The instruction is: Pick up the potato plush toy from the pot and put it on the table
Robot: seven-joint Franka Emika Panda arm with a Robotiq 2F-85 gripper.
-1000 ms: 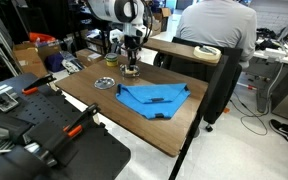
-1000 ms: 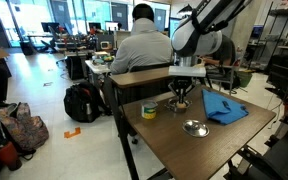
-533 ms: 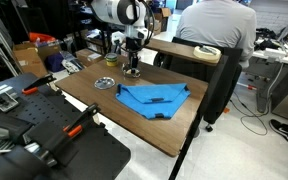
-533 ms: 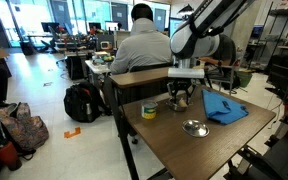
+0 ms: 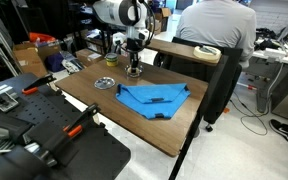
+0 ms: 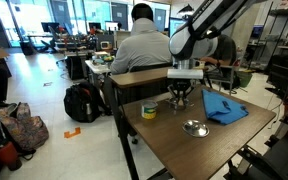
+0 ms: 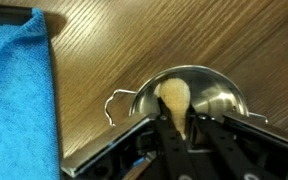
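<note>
Above the pot (image 7: 222, 100), the fingers (image 7: 166, 142) pinch the potato plush toy (image 7: 174, 98), near a blue cloth (image 7: 19, 100).

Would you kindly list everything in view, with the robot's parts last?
Table: one, brown wood, carrying the items.
Cloth: one, blue, flat on the table.
Pot: one, shiny silver, on the table beside the cloth.
Potato toy: one, tan, inside the pot.
Pot lid: one, silver, on the table near the cloth.
Yellow object: one, yellow, near the pot.
Person: one, grey shirt, seated beyond the table.
Backpack: one, black, on the floor.
Tool: one, dark, over the pot at the toy; gripping it.
</note>
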